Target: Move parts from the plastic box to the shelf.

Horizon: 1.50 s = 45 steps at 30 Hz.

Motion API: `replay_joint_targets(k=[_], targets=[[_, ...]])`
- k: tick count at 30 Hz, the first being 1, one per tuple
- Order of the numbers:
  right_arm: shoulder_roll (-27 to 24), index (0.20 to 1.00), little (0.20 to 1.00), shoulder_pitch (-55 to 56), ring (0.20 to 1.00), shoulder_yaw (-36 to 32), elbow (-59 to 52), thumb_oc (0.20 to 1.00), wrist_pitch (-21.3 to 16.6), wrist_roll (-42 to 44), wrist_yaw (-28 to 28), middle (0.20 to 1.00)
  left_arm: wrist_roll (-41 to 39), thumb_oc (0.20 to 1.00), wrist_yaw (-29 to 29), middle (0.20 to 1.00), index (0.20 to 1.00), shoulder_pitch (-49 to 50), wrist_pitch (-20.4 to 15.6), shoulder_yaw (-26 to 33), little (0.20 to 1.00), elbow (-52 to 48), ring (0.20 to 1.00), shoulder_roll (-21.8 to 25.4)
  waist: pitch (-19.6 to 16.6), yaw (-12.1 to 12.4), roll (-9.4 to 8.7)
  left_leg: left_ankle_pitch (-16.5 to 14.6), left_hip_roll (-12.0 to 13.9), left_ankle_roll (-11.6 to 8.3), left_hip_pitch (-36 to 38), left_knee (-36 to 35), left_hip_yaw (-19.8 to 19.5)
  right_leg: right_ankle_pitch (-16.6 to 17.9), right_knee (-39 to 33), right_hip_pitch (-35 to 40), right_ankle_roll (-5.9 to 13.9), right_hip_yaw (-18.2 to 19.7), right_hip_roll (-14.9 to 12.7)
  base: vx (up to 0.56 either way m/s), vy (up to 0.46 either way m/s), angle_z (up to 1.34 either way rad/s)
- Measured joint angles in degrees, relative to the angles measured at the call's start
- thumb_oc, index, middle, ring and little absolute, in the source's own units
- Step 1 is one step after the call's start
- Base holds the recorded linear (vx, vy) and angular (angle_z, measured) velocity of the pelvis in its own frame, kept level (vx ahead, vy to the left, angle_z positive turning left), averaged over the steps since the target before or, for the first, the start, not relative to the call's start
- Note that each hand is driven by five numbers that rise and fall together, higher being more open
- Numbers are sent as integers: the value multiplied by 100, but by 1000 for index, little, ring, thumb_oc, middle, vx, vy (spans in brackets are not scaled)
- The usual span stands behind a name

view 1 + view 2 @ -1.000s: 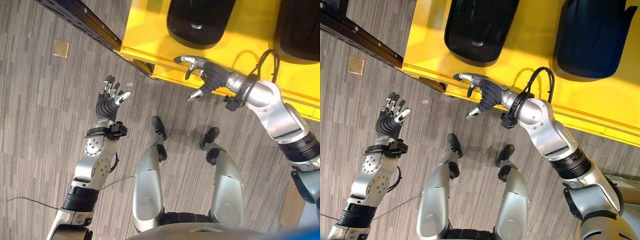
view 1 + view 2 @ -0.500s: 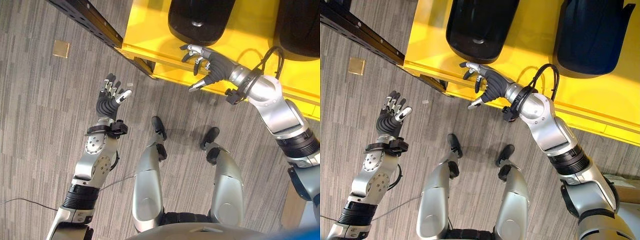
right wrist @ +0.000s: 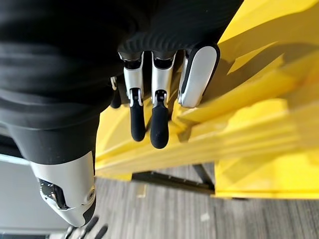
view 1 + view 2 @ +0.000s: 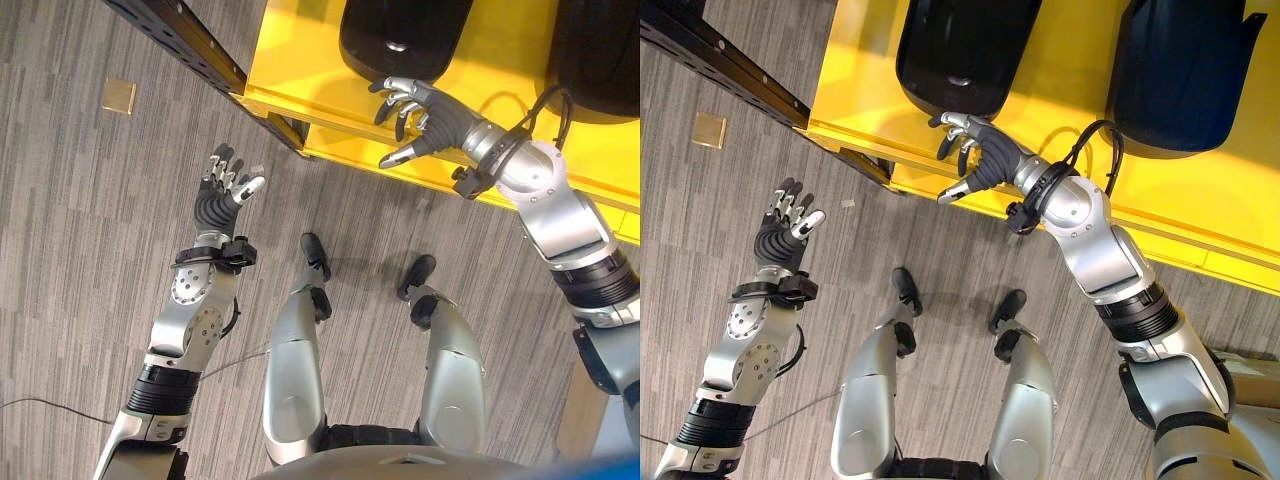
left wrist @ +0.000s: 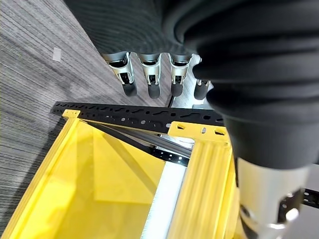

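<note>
Nearest the robot, the left hand (image 4: 222,190) hangs over the grey floor (image 4: 90,230), well short of the yellow shelf (image 4: 300,60), with its fingers straight and spread and nothing in them. In its own wrist view the fingertips (image 5: 151,89) point out over the floor toward the yellow shelf and a black perforated rail (image 5: 139,113) beside it. A small tan square (image 4: 119,95) lies on the floor farther off to that side.

Next out, the right hand (image 4: 985,160) has come forward in the last second: it was already partly over the near rim of the yellow shelf and is now a little farther over that rim, reaching inward. Its fingers are loosely bent with the thumb apart, closed on nothing; the right wrist view shows the fingers (image 3: 158,124) hanging free against the yellow shelf.

Just beyond those fingertips, on the yellow shelf, lies a black moulded part (image 4: 965,50), its near edge touching or almost touching the fingers. A second black part (image 4: 1185,70) lies farther along the shelf, toward the robot's right.

Both parts thus lie on the shelf, and the right hand may be pushing the nearer one farther onto it. The shelf stands in front of the robot.
</note>
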Motion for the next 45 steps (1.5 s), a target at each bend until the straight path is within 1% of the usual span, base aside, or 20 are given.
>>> replay_joint_targets(k=[4,14,30,35,40,43,45], targets=[[0,1000,1000,-26,1000,-68,81,1000,89,69,-93,1000,-1,1000,-1,1000,1000,4,2,1,1000,1,1000,0,-2,7,-6,-1,0,-2,0,9,-6,0,6,6,-1,0,-1,0,0,0],[1,1000,1000,-131,1000,-79,282,1000,88,192,-241,1000,-9,1000,1,1000,1000,-26,95,2,1000,3,1000,1,-2,6,-11,4,1,5,1,17,-11,5,14,11,-8,0,-1,0,0,0],[-4,1000,1000,-207,1000,-79,417,1000,91,182,-225,1000,-9,1000,-2,1000,1000,-29,96,3,1000,9,1000,1,-3,22,-10,22,0,26,10,29,-36,9,41,29,-14,-1,-3,0,0,0],[-4,1000,1000,-217,1000,-109,416,1000,84,183,-58,1000,-4,1000,-4,1000,1000,-20,95,4,1000,9,1000,1,-3,28,-9,25,0,26,14,28,-35,9,44,29,-14,0,-3,0,0,0],[-8,1000,1000,-196,1000,-158,360,1000,92,408,156,1000,-4,1000,-4,1000,1000,-8,86,14,1000,8,1000,1,-3,27,-8,31,-1,30,24,18,-29,9,43,30,-15,1,-3,-7,5,0],[7,1000,1000,282,1000,-275,-382,1000,234,685,307,1000,-5,1000,-3,1000,1000,28,78,25,1000,5,1000,-2,-3,35,-7,38,-7,39,57,-1,-11,9,29,48,-15,7,-3,-39,36,-1],[158,1000,1000,541,1000,-306,-625,1000,326,877,371,1000,-7,1000,-4,1000,1000,64,48,25,1000,5,1000,-10,-3,17,-7,37,-11,39,130,-17,7,9,10,117,-14,16,-1,-31,30,-3]])
